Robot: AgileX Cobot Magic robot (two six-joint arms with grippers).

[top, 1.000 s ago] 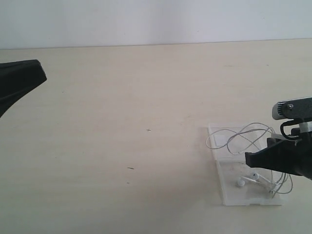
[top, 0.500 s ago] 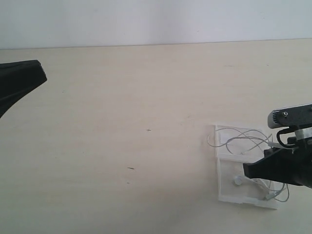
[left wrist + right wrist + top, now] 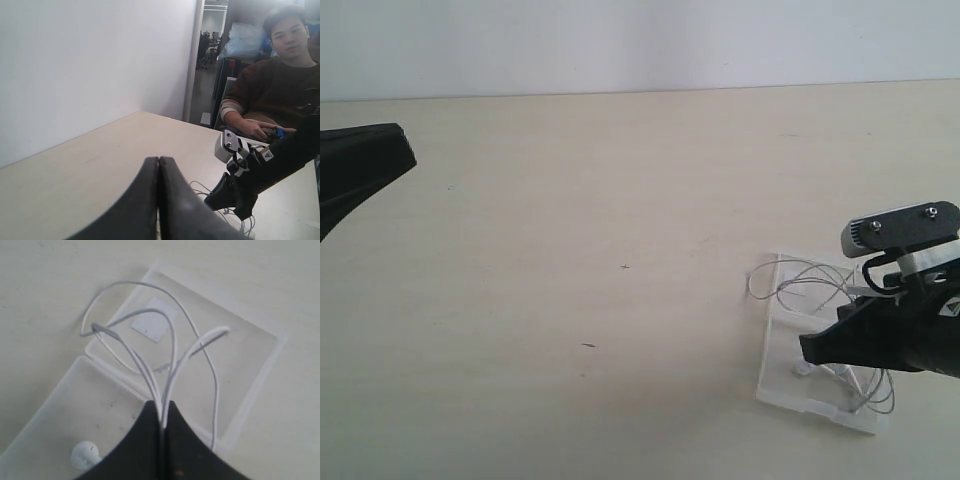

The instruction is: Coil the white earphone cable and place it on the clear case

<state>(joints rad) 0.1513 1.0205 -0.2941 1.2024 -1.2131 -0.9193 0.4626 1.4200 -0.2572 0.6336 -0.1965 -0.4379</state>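
Observation:
The white earphone cable (image 3: 751, 283) lies in loose loops over the clear case (image 3: 778, 375) at the table's right front. My right gripper (image 3: 807, 350) is shut on it. In the right wrist view the black fingertips (image 3: 145, 440) pinch several cable strands (image 3: 159, 397) above the case (image 3: 250, 370). One earbud (image 3: 85, 454) rests on the other half of the case. My left gripper (image 3: 405, 150) hangs shut and empty at the far left, well away from the cable. Its closed jaws (image 3: 159, 161) face the right arm (image 3: 240, 185).
The pale table (image 3: 620, 200) carries only a few small dark marks (image 3: 588, 346). A white wall (image 3: 620, 40) runs behind it. A seated person (image 3: 280, 100) is past the table's far end in the left wrist view.
My right gripper has moved left and toward the front with the cable pinched in it. The case has slid and turned with it. The left arm has not moved.

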